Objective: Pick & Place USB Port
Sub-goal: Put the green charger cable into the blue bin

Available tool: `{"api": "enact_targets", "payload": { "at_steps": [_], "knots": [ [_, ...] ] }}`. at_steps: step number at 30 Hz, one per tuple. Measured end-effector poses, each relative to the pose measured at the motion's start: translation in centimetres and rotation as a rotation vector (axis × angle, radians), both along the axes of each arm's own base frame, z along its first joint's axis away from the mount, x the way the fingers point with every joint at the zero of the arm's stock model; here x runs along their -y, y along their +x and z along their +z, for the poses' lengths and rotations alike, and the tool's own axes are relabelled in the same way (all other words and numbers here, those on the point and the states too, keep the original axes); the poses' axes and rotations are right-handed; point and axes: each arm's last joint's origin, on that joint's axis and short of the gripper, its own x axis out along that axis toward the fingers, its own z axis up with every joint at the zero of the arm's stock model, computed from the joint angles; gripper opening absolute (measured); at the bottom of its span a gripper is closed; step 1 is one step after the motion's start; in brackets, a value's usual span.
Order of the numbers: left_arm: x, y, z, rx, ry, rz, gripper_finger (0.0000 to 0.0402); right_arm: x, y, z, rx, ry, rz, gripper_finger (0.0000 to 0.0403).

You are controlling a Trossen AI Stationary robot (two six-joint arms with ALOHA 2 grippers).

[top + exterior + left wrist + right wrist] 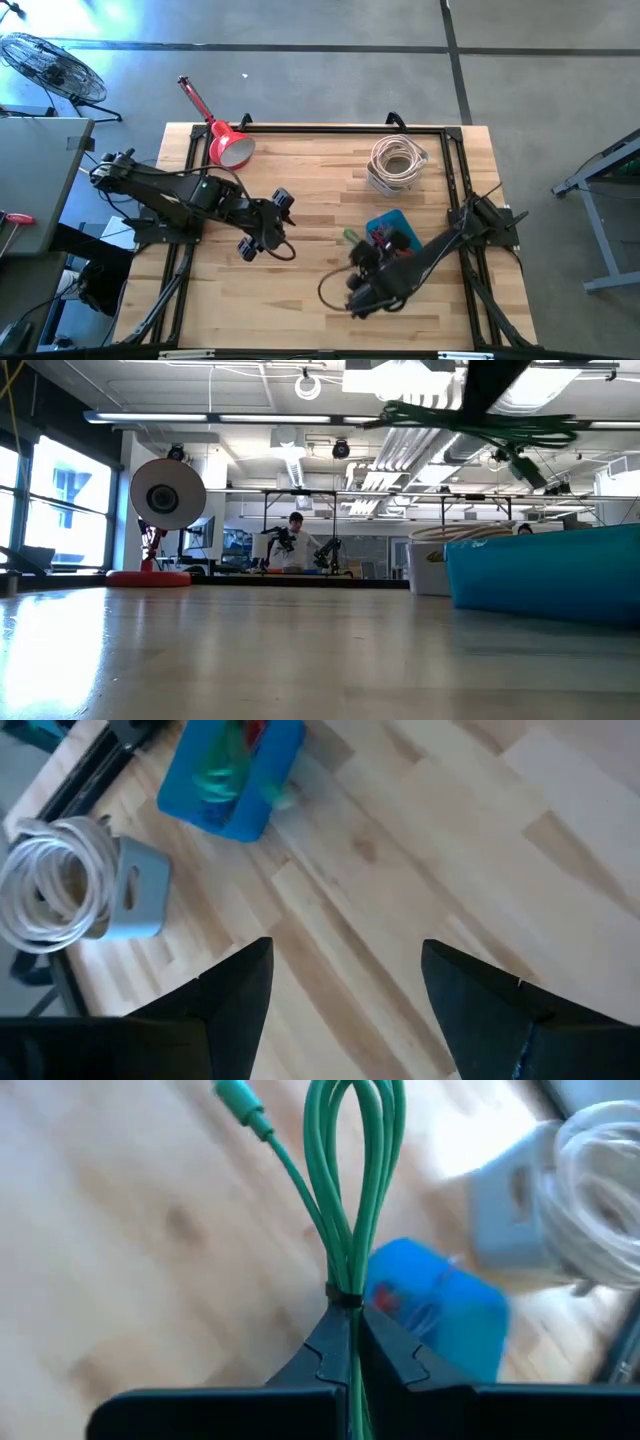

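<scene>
Green cable: thin, looped into a bundle, connector at one loose end. Right gripper is clenched on it, above the table beside the blue bin. Left gripper spread, empty. No legible markings.

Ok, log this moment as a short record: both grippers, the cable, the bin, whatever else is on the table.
right gripper: shut on green cable, lifted above the table near the blue bin
green cable: bundled loop, pinched between the fingers, connector end hanging free
left gripper: open, empty, over bare wood at mid-table
blue bin: on the table by the right arm, holds coloured items
white cable: coiled on a grey holder, far side beyond the bin
red lamp: at the table's far left edge
</scene>
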Motion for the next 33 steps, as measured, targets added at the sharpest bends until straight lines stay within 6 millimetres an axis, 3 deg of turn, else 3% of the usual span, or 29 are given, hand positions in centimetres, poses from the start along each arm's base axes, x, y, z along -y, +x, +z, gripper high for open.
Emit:
{"api": "enact_targets", "payload": {
  "at_steps": [5,17,21,29,33],
  "knots": [
    [-0.2,0.0,0.0,0.005,0.056,0.037,0.0248,2.6,0.3,0.0,0.023,-0.025,-0.096,0.0],
    [-0.8,-1.2,0.5,-0.001,0.115,0.06,0.0248,7.2,-1.5,-6.5,-0.304,0.036,-0.33,0.0],
    [-0.8,-1.2,0.5,0.0,0.138,0.079,0.0248,7.1,-2.1,-7.1,-0.332,0.068,-0.387,0.0],
    [-1.0,-1.2,0.6,0.018,0.192,0.117,0.0248,4.6,-1.9,-7.3,-0.295,0.247,-0.389,0.0],
    [-1.1,-1.1,0.6,0.028,0.2,0.127,0.0248,4.7,-1.8,-7.3,-0.265,0.191,-0.344,0.0016]
  ]
}}
